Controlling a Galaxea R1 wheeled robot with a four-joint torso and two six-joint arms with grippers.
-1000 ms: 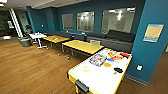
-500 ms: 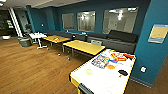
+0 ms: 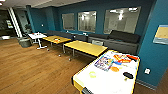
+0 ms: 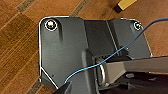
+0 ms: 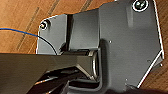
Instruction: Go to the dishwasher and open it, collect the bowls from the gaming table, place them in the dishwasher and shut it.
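Looking down at the gaming table (image 3: 85, 79), white-topped with a yellow rim, at the lower right of the head view, we find the bowls resting on it: a pale yellow-green one (image 3: 92, 74) near the closer end, an orange one (image 3: 115, 69) toward the middle, a black one (image 3: 128, 75) close to the far-side edge; all three sit apart from one another, and none has been lifted. Flat colourful game boxes (image 3: 103, 62) lie further along the top, beyond the bowls. We judge the collecting step not yet started; whether the dishwasher is open we cannot say; loading and closing are left. Past the gaming table stand plain yellow-wood tables (image 3: 86, 48), then a dark bench (image 3: 120, 41) along the teal wall (image 3: 100, 7). No brand, label or writing is readable; the box prints are too blurred. Both wrist views look onto wooden floor (image 4: 20, 50); whether either gripper's fingers are apart or together we cannot tell.
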